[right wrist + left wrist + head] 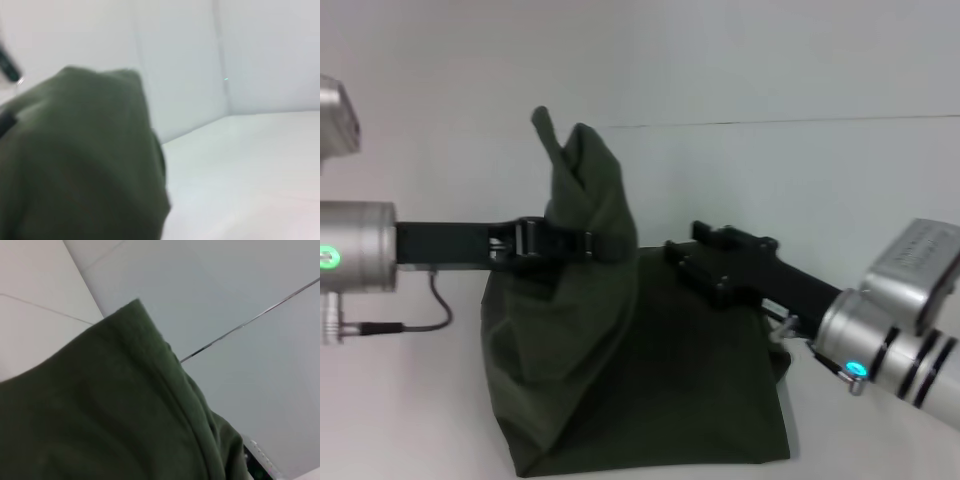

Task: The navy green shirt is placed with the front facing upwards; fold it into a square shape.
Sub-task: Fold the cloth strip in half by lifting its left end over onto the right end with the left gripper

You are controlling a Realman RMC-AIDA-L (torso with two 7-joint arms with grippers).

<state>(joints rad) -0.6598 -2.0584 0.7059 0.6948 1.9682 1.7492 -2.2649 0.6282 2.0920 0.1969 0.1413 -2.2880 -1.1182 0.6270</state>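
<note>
The navy green shirt [650, 380] lies partly folded on the white table [410, 410], plain green side showing, no lettering visible. My left gripper [605, 245] reaches in from the left and is shut on a bunch of the shirt's cloth, which stands up in a peak above the fingers and drapes down to the table. My right gripper [680, 255] hovers low over the shirt's right half, its tip close to the lifted cloth. Green cloth of the shirt [100, 415] fills the lower left of the left wrist view. The right wrist view has the shirt [75, 160] close up.
The white table runs back to a pale wall [770, 60], meeting it along a thin dark line. A black cable [435, 315] hangs under the left arm, beside the shirt's left edge. Bare table surface shows to the left, right and behind the shirt.
</note>
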